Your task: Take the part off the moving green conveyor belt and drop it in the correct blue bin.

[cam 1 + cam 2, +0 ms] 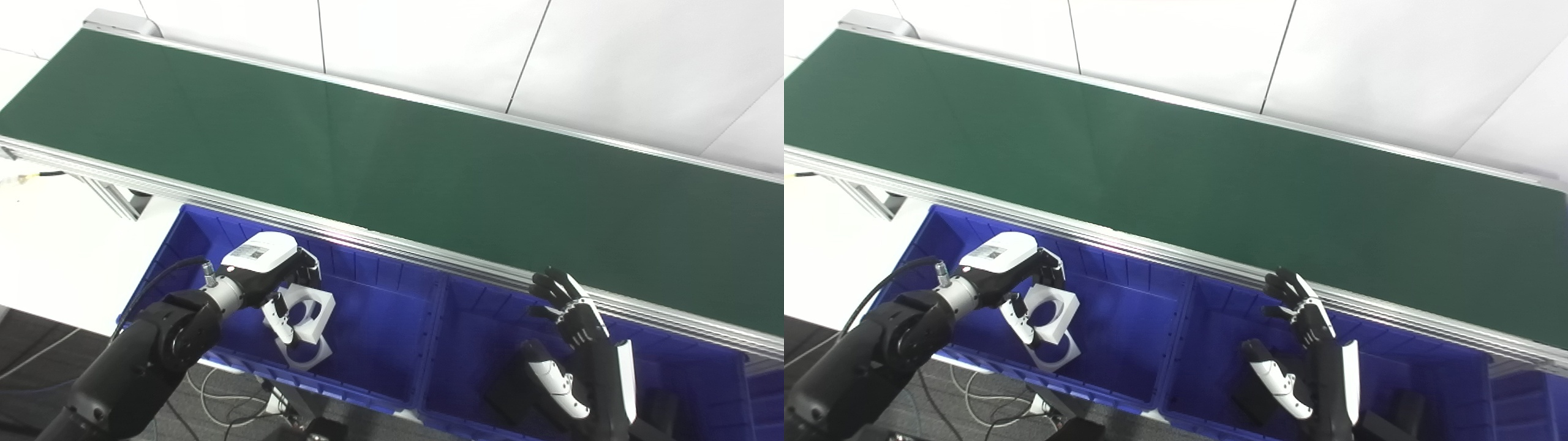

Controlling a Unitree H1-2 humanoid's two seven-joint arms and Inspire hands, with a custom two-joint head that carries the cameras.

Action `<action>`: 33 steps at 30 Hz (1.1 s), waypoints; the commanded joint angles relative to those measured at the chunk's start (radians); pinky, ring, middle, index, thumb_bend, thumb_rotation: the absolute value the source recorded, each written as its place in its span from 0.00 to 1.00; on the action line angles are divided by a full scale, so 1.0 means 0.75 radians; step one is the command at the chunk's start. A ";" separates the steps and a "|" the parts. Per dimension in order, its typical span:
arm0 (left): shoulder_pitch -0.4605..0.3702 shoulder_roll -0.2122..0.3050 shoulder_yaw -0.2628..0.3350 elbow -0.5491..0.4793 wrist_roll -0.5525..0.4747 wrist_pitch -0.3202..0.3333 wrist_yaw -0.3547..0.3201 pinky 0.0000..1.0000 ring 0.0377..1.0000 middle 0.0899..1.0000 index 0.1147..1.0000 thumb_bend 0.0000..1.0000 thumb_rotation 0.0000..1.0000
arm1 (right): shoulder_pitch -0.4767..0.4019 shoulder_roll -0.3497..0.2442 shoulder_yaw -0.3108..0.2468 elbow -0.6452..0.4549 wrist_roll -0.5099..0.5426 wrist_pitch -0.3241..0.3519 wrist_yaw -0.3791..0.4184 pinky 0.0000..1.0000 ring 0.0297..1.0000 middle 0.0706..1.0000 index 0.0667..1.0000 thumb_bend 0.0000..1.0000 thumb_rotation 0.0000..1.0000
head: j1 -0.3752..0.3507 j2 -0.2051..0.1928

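A: Where is the part?
B: A white part (309, 310) with a round hole sits in the left blue bin (367, 343), the left hand (269, 269) over it, fingers (280, 315) around it; whether they grip, I cannot tell.
A: And the right hand (566, 343)?
B: Fingers spread, empty, above the right bin (1213, 343), below the green conveyor belt (392, 159).

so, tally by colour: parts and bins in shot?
White parts: 2, one in the left hand over the left blue bin, white part held, other white part lying below it.
Black parts: 2, black part, second black part.
Blue bins: 3, plus right blue bin.
Total: at least 7.
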 commanded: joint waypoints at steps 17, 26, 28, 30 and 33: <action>-0.022 0.024 0.002 -0.110 0.022 0.029 0.029 0.66 0.72 0.74 0.78 0.84 0.01 | -0.015 0.036 0.007 -0.006 0.009 -0.036 0.017 0.64 0.76 0.77 0.82 0.64 0.57 | -0.039 -0.045; -0.016 0.032 0.005 -0.168 0.069 0.061 -0.012 0.68 0.82 0.95 1.00 0.99 0.04 | -0.018 0.040 0.006 0.014 0.010 -0.058 0.014 0.64 0.75 0.77 0.82 0.64 0.55 | -0.047 -0.055; -0.013 0.034 0.007 -0.175 0.064 0.054 -0.008 0.68 0.83 0.96 1.00 0.99 0.04 | -0.019 0.041 0.005 0.017 0.009 -0.058 0.013 0.64 0.75 0.77 0.82 0.64 0.55 | -0.054 -0.061; -0.011 0.035 0.006 -0.192 0.075 0.060 -0.017 0.67 0.82 0.95 1.00 1.00 0.07 | -0.020 0.041 0.005 0.020 0.009 -0.061 0.013 0.64 0.75 0.77 0.82 0.64 0.55 | -0.054 -0.061; -0.002 0.037 0.014 -0.215 0.067 0.059 -0.018 0.68 0.83 0.94 1.00 1.00 0.08 | -0.022 0.040 0.004 0.027 0.007 -0.071 0.012 0.64 0.75 0.77 0.82 0.64 0.55 | -0.061 -0.068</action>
